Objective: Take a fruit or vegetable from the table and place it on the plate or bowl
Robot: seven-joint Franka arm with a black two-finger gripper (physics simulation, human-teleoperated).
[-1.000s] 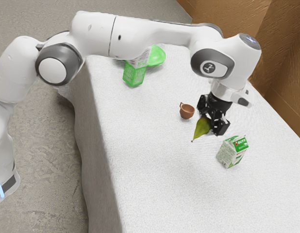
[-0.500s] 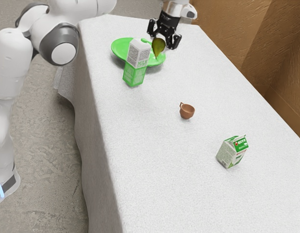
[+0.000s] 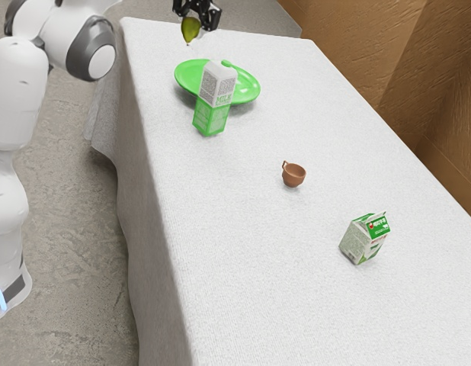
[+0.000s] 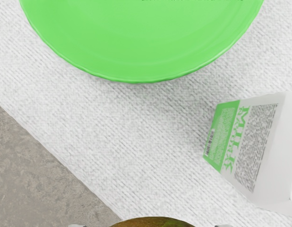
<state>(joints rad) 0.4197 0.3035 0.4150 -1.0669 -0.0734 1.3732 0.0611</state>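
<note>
Claw (image 3: 196, 15) is clamped on the pear (image 3: 190, 29), high above the table (image 3: 296, 267). Plate (image 3: 249, 88) lies lower and off to one side, not directly beneath; a milk carton (image 3: 214, 97) stands at its rim. Risk: released here, the pear would likely land near the table edge and roll off.

Bright green plate (image 3: 186, 76), green-and-white milk carton (image 3: 214, 99), brown cup (image 3: 293, 174), olive pear (image 3: 190, 29), white woven tablecloth (image 3: 243, 252)

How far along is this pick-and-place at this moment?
Done: the pear is off the table, gripped in the claw. In hand: it hangs beside the green plate, over bare cloth near the table's edge in the wrist view, not above the plate. Left: move over the plate, lower, release.
</note>
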